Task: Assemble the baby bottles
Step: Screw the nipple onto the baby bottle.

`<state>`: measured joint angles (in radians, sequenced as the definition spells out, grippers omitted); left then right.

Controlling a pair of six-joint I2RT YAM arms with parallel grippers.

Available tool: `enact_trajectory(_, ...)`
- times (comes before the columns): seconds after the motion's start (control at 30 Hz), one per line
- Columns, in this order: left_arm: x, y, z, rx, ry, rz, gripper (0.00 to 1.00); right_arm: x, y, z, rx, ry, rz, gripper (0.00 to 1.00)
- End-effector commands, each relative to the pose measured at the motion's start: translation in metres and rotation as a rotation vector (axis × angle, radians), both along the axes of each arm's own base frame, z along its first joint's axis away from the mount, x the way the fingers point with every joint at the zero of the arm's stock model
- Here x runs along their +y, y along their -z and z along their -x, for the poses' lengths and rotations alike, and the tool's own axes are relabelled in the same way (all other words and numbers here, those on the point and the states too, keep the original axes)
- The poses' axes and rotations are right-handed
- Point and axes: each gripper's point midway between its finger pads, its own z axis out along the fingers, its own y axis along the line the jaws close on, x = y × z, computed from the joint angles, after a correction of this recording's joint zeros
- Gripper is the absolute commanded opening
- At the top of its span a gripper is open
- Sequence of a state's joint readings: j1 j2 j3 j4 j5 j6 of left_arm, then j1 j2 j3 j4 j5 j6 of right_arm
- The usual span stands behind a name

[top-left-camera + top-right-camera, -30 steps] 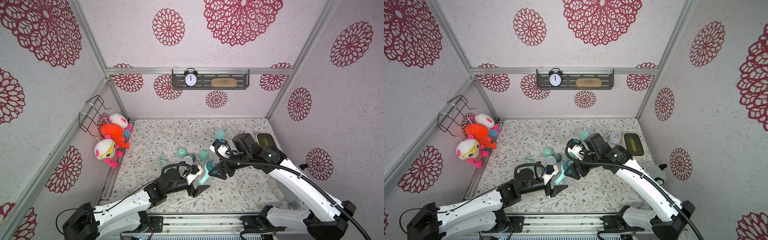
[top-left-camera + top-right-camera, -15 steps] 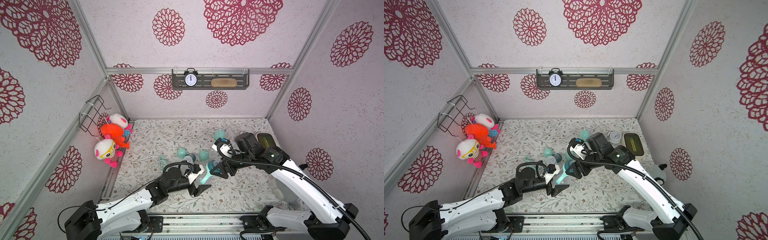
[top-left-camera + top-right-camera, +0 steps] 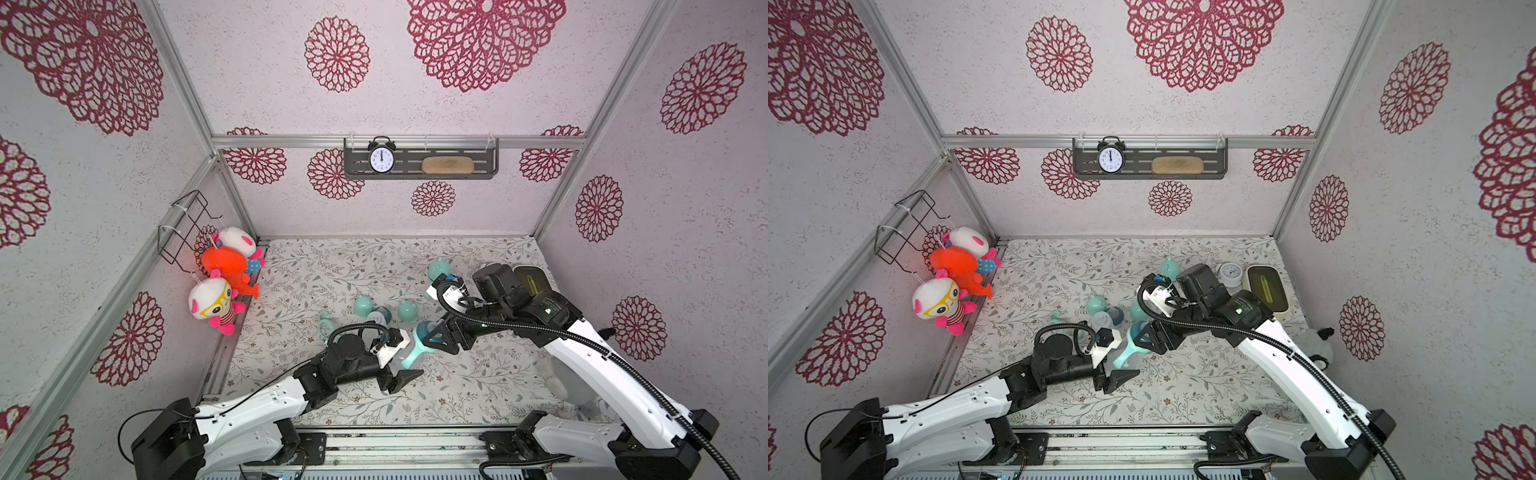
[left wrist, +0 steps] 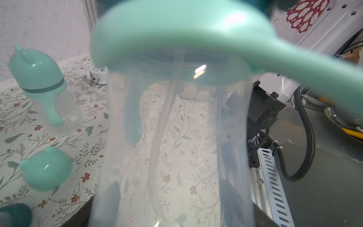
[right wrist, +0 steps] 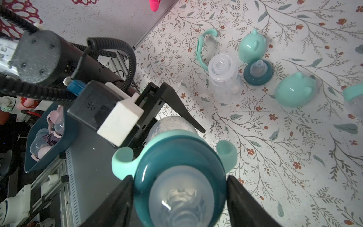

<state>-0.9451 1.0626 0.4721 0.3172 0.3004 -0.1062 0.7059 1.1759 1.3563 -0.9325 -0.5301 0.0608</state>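
Note:
A clear baby bottle (image 3: 409, 360) (image 3: 1126, 353) (image 4: 176, 137) with a mint double handle (image 4: 186, 35) hangs tilted above the mat between both arms. My left gripper (image 3: 405, 359) (image 3: 1121, 365) (image 4: 172, 196) is shut on its clear body. My right gripper (image 3: 430, 334) (image 3: 1144, 334) (image 5: 179, 196) has a finger touching each side of the dark teal collar (image 5: 178, 167), with the nipple (image 5: 180, 198) between them. On the mat lie an open bottle (image 5: 224, 76), a loose collar (image 5: 258, 72), a loose handle (image 5: 204, 49) and two mint caps (image 5: 252, 47) (image 5: 294, 89). A capped bottle (image 3: 438, 270) (image 4: 39, 82) stands behind.
A small white alarm clock (image 3: 1229, 274) and a green-lidded box (image 3: 1266, 291) sit at the back right. Plush toys (image 3: 220, 282) hang on the left wall, and a panda plush (image 3: 1316, 345) lies by the right wall. A blue bin (image 5: 49, 133) sits off the mat.
My right gripper's jaws have narrowed onto the teal collar. The left arm has edged slightly to the right with the bottle.

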Motion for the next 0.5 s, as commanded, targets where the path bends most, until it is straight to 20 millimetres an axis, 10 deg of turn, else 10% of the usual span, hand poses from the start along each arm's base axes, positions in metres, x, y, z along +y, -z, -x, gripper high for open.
enact_trajectory(0.0, -0.002, -0.021, -0.007, -0.033, -0.017, 0.051, 0.00, 0.004, -0.015, 0.006, -0.020, -0.038, -0.058, 0.71)
enact_trajectory(0.47, 0.003, -0.026, -0.024, -0.101, -0.163, 0.037, 0.00, 0.004, -0.005, 0.001, 0.108, 0.093, -0.066, 0.46)
